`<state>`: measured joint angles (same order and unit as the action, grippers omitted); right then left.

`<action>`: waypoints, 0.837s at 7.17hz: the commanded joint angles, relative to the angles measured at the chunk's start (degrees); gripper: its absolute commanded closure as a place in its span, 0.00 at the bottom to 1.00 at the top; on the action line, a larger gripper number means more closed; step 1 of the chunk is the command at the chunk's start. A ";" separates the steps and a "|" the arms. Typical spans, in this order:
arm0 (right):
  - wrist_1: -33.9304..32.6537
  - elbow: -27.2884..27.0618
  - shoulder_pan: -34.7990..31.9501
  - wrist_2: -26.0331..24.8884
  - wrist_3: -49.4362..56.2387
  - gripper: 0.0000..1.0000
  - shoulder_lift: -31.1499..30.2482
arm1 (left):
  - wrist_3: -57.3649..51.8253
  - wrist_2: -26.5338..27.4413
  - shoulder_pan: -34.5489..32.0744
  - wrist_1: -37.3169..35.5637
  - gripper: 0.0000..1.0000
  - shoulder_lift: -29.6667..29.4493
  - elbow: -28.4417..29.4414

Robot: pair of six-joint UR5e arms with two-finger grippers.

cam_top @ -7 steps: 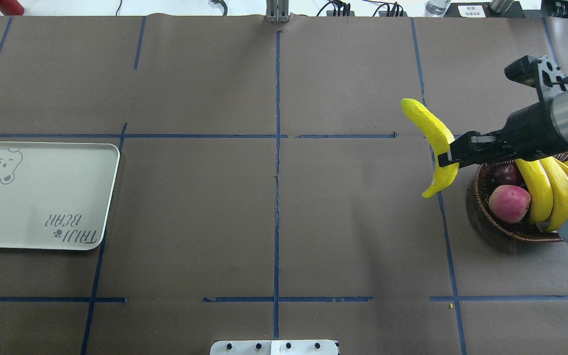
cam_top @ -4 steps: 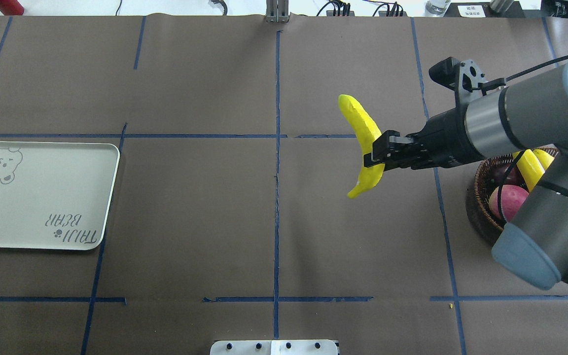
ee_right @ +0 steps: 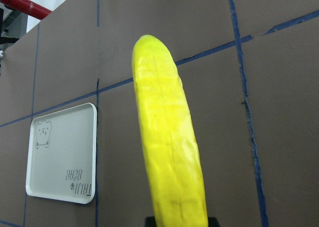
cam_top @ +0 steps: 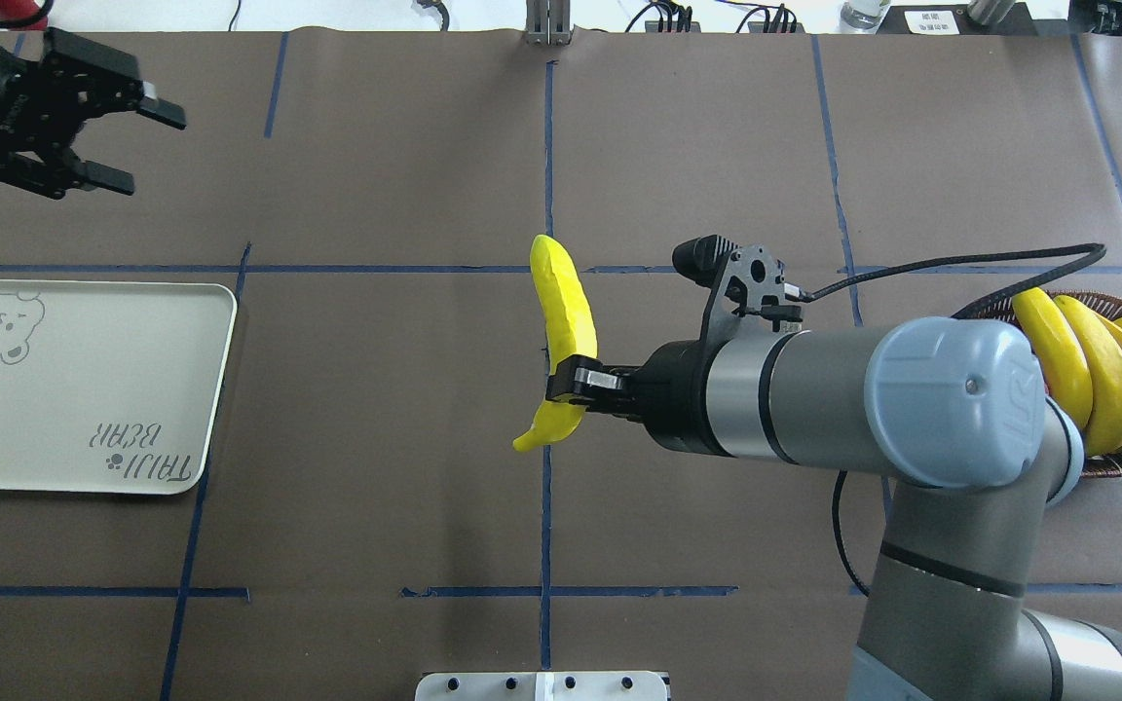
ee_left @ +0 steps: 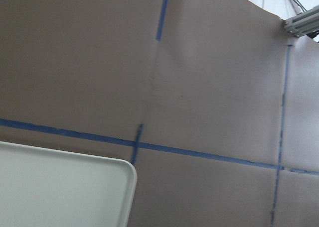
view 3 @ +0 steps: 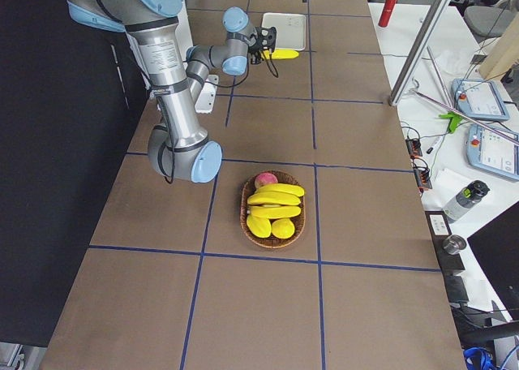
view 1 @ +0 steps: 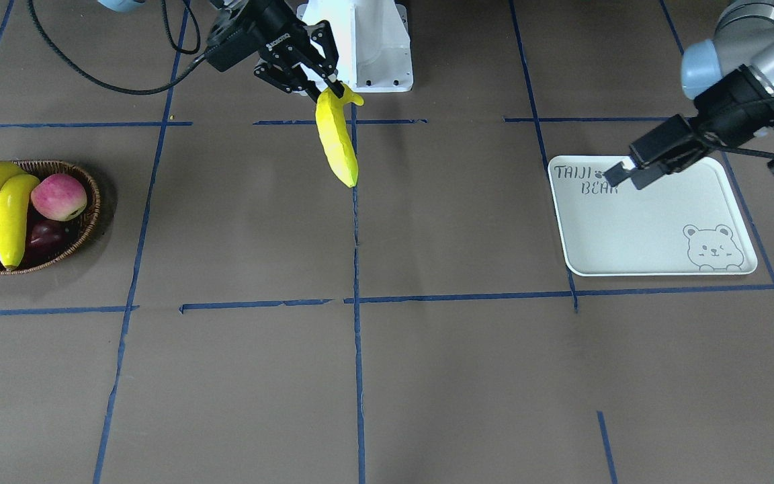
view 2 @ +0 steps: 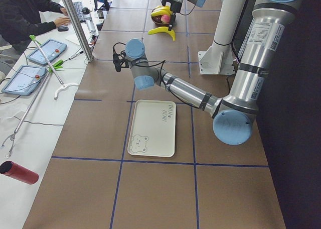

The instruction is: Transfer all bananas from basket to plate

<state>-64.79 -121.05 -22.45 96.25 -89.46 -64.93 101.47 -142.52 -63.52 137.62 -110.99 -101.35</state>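
My right gripper (cam_top: 573, 380) is shut on one yellow banana (cam_top: 561, 331) near its lower end and holds it above the table's centre line; it also shows in the front view (view 1: 336, 144) and fills the right wrist view (ee_right: 169, 152). Several more bananas (cam_top: 1097, 370) lie in the wicker basket (view 1: 89, 202) at the far right of the overhead view. The pale plate (cam_top: 84, 389) lies at the left edge with nothing on it. My left gripper (cam_top: 154, 153) is open and holds nothing, beyond the plate's far corner.
A pink-red apple (view 1: 59, 196) and a dark red fruit (view 1: 48, 235) share the basket with the bananas. The robot's white base (view 1: 373, 47) stands behind the held banana. Blue tape lines cross the brown table. A person sits at a side table (view 2: 30, 18).
My right gripper has carried the banana leftward from beside the basket to the table's centre line. My left gripper has come into view at the upper left.
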 commanded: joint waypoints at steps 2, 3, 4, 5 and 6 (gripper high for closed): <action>1.32 -0.06 1.36 -2.12 -0.36 0.97 1.91 | 12.17 10.56 14.44 -0.25 0.01 -7.03 -3.15; 4.38 0.29 1.62 -2.21 -0.63 0.97 1.83 | 14.17 15.29 18.48 -2.77 0.01 -9.83 -2.46; 4.41 0.38 2.15 -2.82 -0.71 0.97 1.92 | 14.98 19.69 22.35 -3.93 0.01 -11.68 -2.54; 4.50 0.46 2.76 -3.78 -0.72 0.98 1.92 | 15.07 20.43 23.09 -3.94 0.01 -12.40 -2.37; 4.50 0.47 2.94 -3.88 -0.72 0.98 1.92 | 15.07 20.52 23.70 -3.94 0.01 -12.40 -2.36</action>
<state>-60.44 -120.64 -19.91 92.82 -90.15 -63.04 116.34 -122.98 -41.12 133.90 -122.86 -103.78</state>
